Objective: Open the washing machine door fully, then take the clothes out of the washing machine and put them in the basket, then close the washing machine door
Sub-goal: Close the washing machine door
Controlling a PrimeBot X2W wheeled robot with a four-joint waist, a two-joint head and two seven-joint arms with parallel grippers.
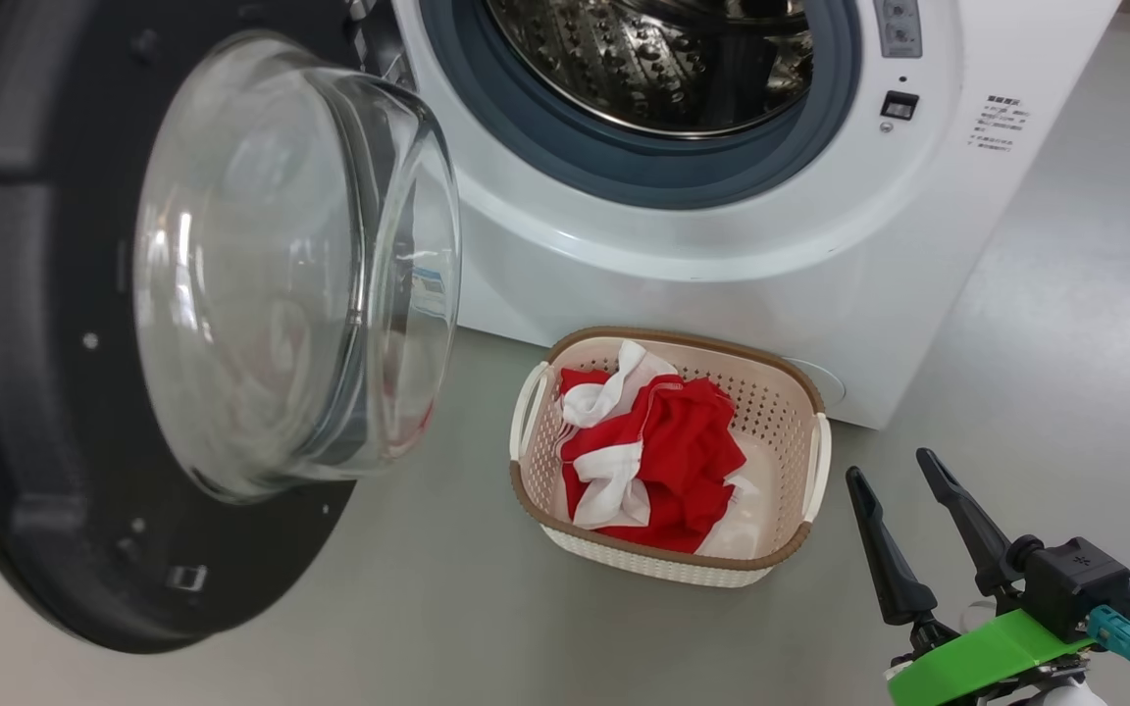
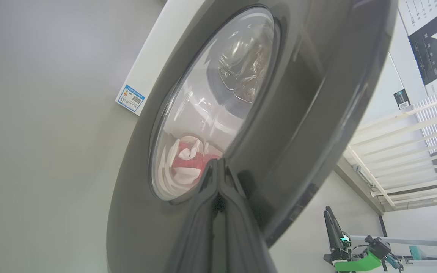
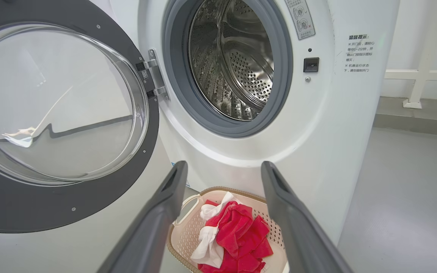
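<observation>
The washing machine [image 1: 722, 245] stands with its door [image 1: 35, 392] swung wide to the left, the glass bowl bulging toward me. The steel drum [image 3: 233, 64] shows no clothes inside. In front of the washer sits the basket [image 1: 791, 412], holding the red and white clothes [image 1: 663, 451]. My right gripper [image 1: 889, 468] hovers open and empty to the right of the basket; in the right wrist view its fingers [image 3: 173, 189] frame the basket [image 3: 182, 231]. My left gripper [image 2: 218, 162] is shut, tips at the outer face of the door [image 2: 317, 94], where glass meets rim.
Grey floor [image 1: 1065, 343] spreads to the right of the washer. A white railing [image 2: 412, 151] and the washer's dark panel lie beyond the door. A blue label sticker [image 2: 130, 99] sits on the washer's white side.
</observation>
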